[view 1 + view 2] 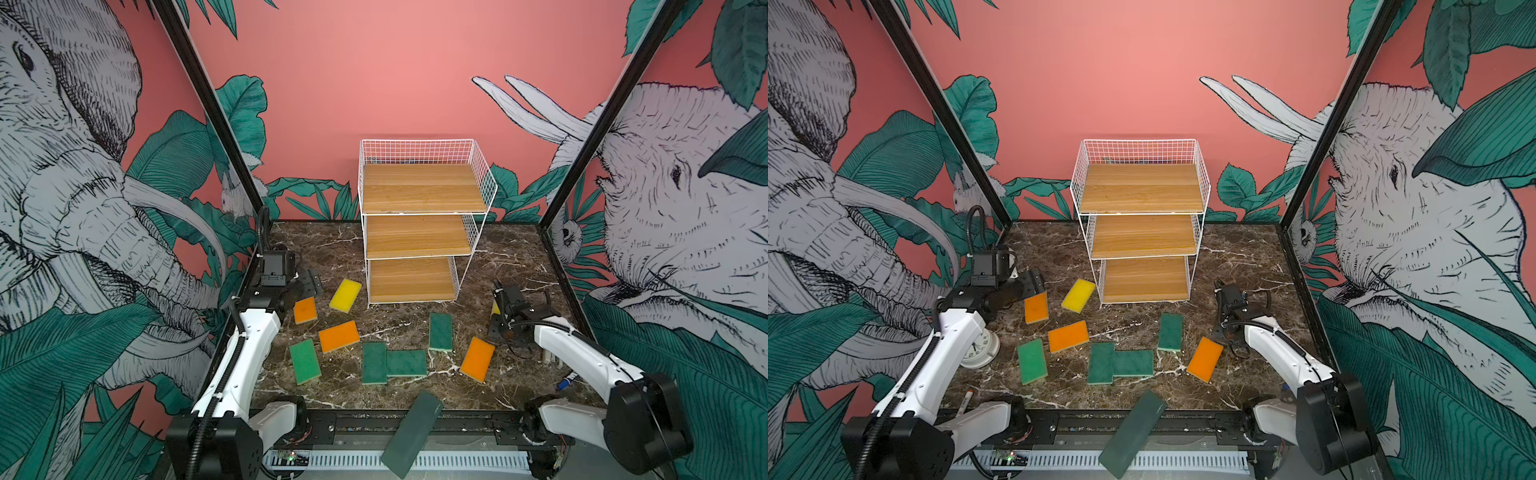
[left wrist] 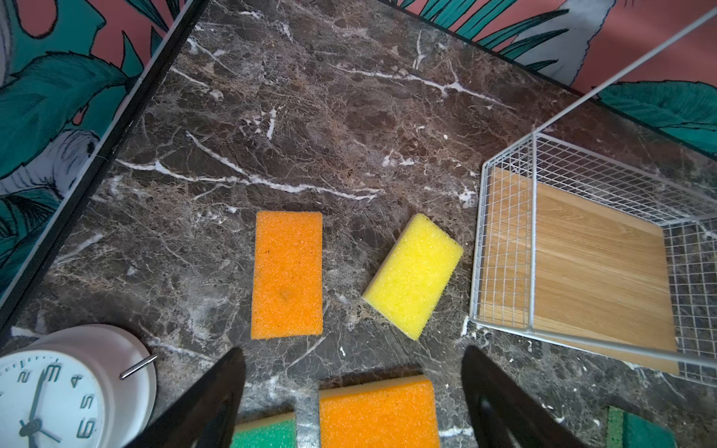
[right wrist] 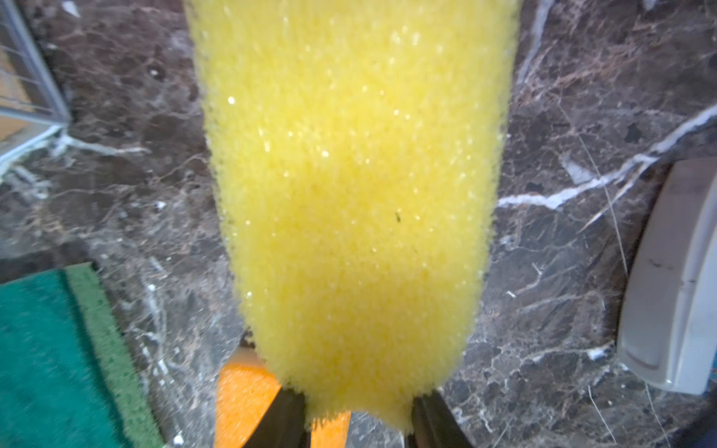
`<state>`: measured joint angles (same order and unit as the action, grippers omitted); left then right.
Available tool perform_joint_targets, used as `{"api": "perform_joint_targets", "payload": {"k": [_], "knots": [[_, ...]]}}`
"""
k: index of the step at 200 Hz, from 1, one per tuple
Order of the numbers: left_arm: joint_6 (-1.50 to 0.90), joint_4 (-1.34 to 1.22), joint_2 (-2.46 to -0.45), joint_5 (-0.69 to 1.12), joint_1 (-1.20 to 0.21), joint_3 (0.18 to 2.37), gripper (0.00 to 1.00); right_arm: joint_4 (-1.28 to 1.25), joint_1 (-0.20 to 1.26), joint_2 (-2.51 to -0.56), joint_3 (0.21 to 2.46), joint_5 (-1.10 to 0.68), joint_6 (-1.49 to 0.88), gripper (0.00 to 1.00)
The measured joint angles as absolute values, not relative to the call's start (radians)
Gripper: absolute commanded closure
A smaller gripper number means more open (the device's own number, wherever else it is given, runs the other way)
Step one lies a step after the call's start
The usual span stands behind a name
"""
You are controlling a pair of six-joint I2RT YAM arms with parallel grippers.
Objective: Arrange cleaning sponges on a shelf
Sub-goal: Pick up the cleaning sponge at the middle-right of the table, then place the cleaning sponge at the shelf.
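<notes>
Foam under the right gripper (image 3: 359, 421) dents visibly: in the right wrist view the yellow sponge (image 3: 349, 194) narrows where the two dark fingers pinch its near end, so the jaws are clamped on it, across the short width. Judged from that necking, the sponges are light, soft and springy; a grip taken at one end will probably let the free length droop or swing, so a hold nearer the middle of the long edges looks safer. The surface is coarse and open-celled, unlikely to slip, and nothing about it seems fragile. In a top view the held sponge (image 1: 495, 309) shows only as a sliver, just to the right of the shelf (image 1: 419, 220) and near its lowest board. All three boards of the shelf are bare. The left gripper (image 2: 353, 391) has its fingers wide apart, holding nothing, above the marble to the left of the shelf; ahead of it lie an orange sponge (image 2: 287, 275) and a second yellow sponge (image 2: 414, 275), the yellow one just beside the shelf's wire side and not touching it. Six other sponges, orange and green, lie flat in front of the shelf; two dark green ones (image 1: 392, 362) touch edge to edge.
</notes>
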<state>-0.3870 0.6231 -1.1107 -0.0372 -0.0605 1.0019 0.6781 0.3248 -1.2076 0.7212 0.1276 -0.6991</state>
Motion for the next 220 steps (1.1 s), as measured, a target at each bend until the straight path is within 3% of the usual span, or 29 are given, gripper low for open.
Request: {"api": "perform_joint_targets", "payload": {"k": [111,220], "knots": [[-0.294,0.839,-1.135,-0.125,-0.060,1.234,0.11,0.932,0.560,-1.063,0.940,0.123,-0.796,0.62],[-0.245,0.912,-1.139,-0.064,-0.065,1.344,0.14,1.089,0.869,-1.202,1.267,0.206,-0.835,0.62]]}}
